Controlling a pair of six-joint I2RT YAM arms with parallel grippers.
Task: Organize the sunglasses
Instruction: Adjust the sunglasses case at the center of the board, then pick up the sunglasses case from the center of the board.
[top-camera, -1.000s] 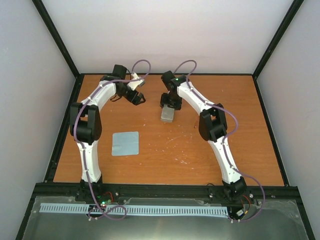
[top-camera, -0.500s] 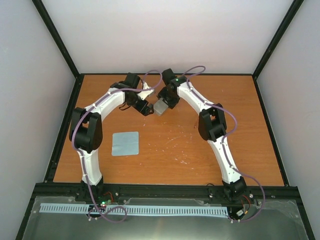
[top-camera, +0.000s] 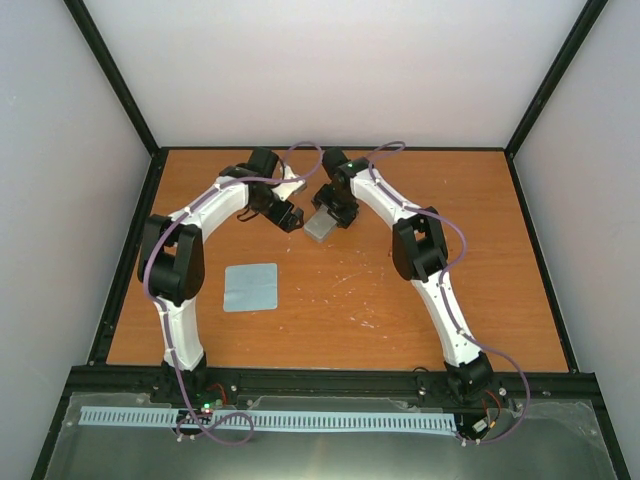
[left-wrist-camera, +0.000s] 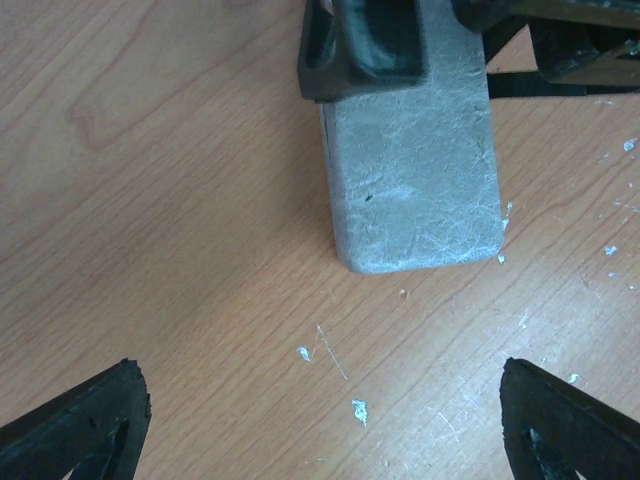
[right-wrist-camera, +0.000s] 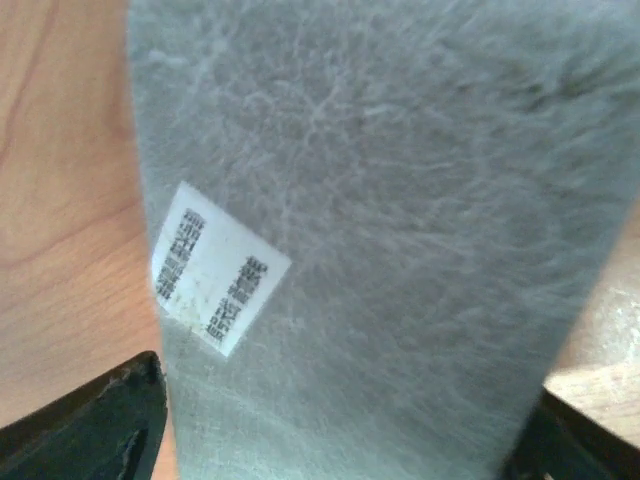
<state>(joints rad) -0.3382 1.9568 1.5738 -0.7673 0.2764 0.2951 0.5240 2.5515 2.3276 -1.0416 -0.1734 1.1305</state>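
The grey box (top-camera: 319, 227) lies closed at the back middle of the table. My right gripper (top-camera: 335, 210) is opening around it. In the right wrist view the box (right-wrist-camera: 380, 220) fills the frame between the fingertips (right-wrist-camera: 95, 425), with a white label (right-wrist-camera: 215, 265) on it. My left gripper (top-camera: 291, 218) is open and empty just left of the box. In the left wrist view the box (left-wrist-camera: 415, 170) lies ahead of the spread fingertips (left-wrist-camera: 75, 425), its far end between the right gripper's opening fingers. The sunglasses are not in view.
A flat pale blue-grey cloth (top-camera: 250, 287) lies on the wooden table (top-camera: 480, 260) at the front left. Black frame rails run along the table's edges. Small white flecks and scratches mark the wood near the box.
My left gripper moved a little toward the front. My right gripper shifted the box a little left and back, then set it slightly nearer.
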